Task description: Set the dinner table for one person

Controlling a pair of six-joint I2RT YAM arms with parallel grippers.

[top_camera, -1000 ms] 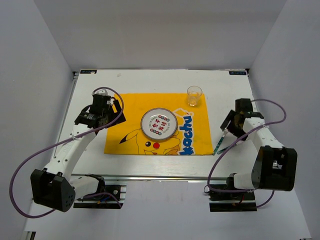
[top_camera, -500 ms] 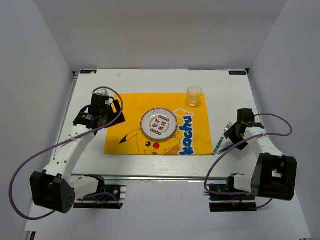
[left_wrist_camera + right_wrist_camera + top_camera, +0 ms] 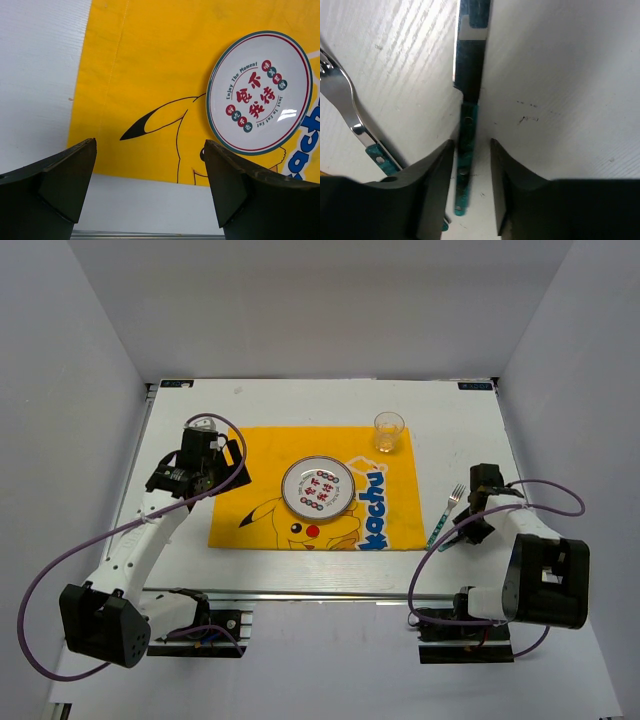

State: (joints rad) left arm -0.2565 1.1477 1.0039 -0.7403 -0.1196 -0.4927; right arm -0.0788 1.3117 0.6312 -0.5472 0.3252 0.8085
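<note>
The flat knife on the desk looks thin, stiff and slippery; its green handle, between the slightly spread right jaws, seems best to pinch.

Open dinner table beyond the placemat; fork and knife tight around the right hand.
</note>
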